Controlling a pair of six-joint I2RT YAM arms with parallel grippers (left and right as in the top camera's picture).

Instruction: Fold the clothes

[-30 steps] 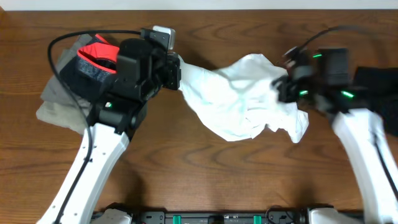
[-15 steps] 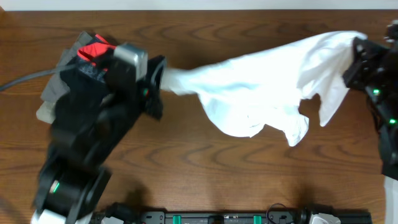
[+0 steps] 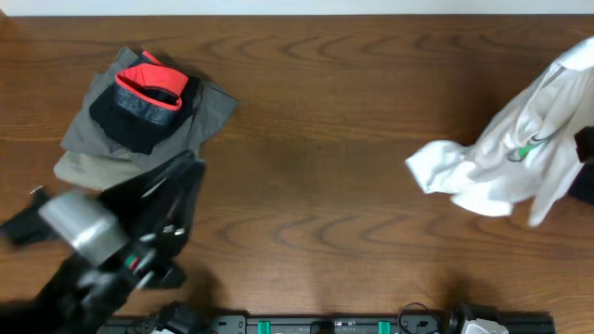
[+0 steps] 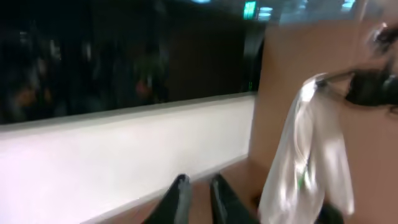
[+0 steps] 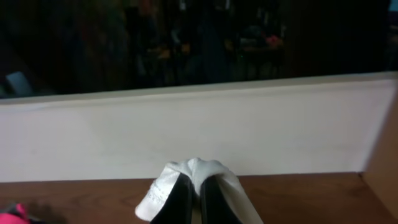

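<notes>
The right gripper (image 5: 194, 182) pinches the white T-shirt (image 3: 506, 167); the left gripper (image 4: 198, 188), slightly parted and empty, is well apart.

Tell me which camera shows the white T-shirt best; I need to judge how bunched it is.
Overhead: the white T-shirt shows most fully, bunched at far right. Left wrist gives a blurred, hanging side view. Right wrist shows only a tuft pinched in the right claw.

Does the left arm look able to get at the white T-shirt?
Probably, though the left arm sits at the near left, while the white T-shirt hangs from the right gripper at the far right edge.
</notes>
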